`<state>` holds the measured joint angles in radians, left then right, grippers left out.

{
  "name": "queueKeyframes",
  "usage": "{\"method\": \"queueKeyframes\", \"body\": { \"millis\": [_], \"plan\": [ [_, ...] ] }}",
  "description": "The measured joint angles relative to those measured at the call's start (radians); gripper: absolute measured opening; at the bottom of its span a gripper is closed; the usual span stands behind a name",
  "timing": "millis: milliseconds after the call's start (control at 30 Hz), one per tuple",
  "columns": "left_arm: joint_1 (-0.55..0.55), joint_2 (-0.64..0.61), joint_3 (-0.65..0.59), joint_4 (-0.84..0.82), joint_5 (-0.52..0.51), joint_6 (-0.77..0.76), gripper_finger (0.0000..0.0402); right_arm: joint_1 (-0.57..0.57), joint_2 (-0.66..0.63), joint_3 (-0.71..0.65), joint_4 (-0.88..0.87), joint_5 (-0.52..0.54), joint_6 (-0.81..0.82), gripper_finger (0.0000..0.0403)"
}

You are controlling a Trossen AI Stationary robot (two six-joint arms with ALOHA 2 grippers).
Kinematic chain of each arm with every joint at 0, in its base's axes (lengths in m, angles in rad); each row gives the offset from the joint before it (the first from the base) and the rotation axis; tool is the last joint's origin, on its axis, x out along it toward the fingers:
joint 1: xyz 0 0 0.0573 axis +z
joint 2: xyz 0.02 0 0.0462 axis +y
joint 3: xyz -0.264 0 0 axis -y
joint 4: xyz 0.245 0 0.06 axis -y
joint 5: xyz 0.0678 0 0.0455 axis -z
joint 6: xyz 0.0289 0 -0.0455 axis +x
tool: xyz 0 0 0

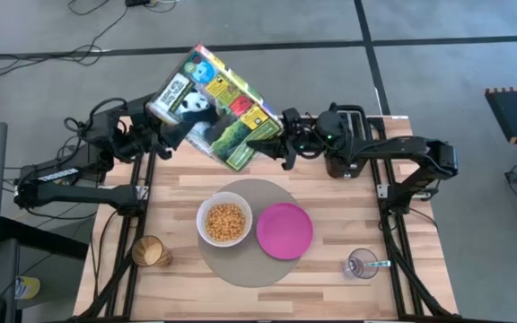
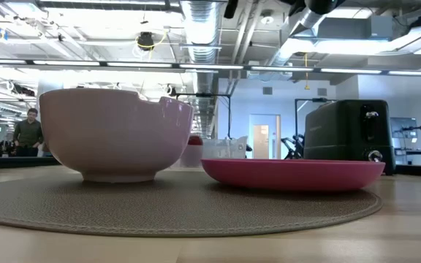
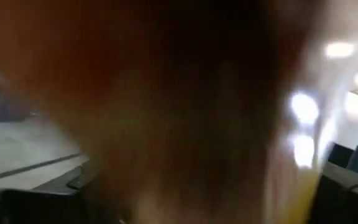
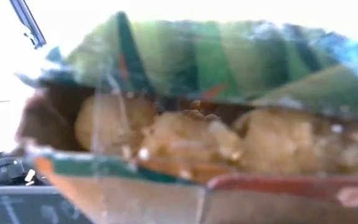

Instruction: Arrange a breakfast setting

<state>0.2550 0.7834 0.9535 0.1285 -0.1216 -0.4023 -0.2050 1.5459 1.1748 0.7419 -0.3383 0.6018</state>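
- Both arms have the colourful printed cardboard cereal box (image 1: 212, 106) up off the desk (image 1: 330, 188), at the far edge, beyond the round grey-brown mat (image 1: 249, 235).
- The left gripper (image 1: 155, 135) sits at the box's open end; its jaws stand wide, and I cannot tell whether they bear on the card.
- The right gripper (image 1: 272, 144) clamps the closed end, where cereal shows in print.
- The box's long axis runs slantwise between the grippers, mouth toward the left one.
- The white bowl (image 1: 224, 222), nearer than both grippers, already holds cereal; I'd judge the box is held clear of it.
- The magenta plate (image 1: 284, 230) lies empty just beside it.
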Motion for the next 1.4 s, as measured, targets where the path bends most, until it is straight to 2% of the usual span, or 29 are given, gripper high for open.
{"method": "queueKeyframes", "body": {
  "millis": [400, 500, 700, 833, 1000, 1200, 1400],
  "plan": [
    [-0.001, 0.0, 0.0, 0.007, 0.008, 0.047, 0.0074, -0.007, 0.0, 0.0, -0.004, 0.027, 0.01, 0.0171],
    [0.0, 0.0, 0.0, 0.007, 0.014, 0.062, 0.0035, -0.012, 0.0, 0.0, -0.006, 0.039, 0.012, 0.0182],
    [0.0, -0.005, 0.0, 0.002, 0.017, 0.069, 0.0035, -0.034, 0.0, 0.0, -0.006, 0.039, 0.012, 0.0239],
    [0.0, -0.044, 0.016, -0.058, 0.007, 0.069, 0.0035, -0.077, -0.036, 0.001, -0.065, -0.081, 0.023, 0.0275],
    [0.0, -0.092, 0.151, -0.344, -0.09, 0.113, 0.0038, -0.149, -0.116, 0.002, -0.265, -0.232, 0.001, 0.0285],
    [0.0, -0.077, 0.322, -0.737, -0.293, 0.125, 0.0036, -0.175, -0.212, 0.002, -0.566, -0.237, -0.151, 0.0286],
    [0.0, -0.049, 0.346, -1.014, -0.469, 0.025, 0.0038, -0.164, -0.253, 0.001, -0.769, -0.216, -0.238, 0.0286]
  ]
}}
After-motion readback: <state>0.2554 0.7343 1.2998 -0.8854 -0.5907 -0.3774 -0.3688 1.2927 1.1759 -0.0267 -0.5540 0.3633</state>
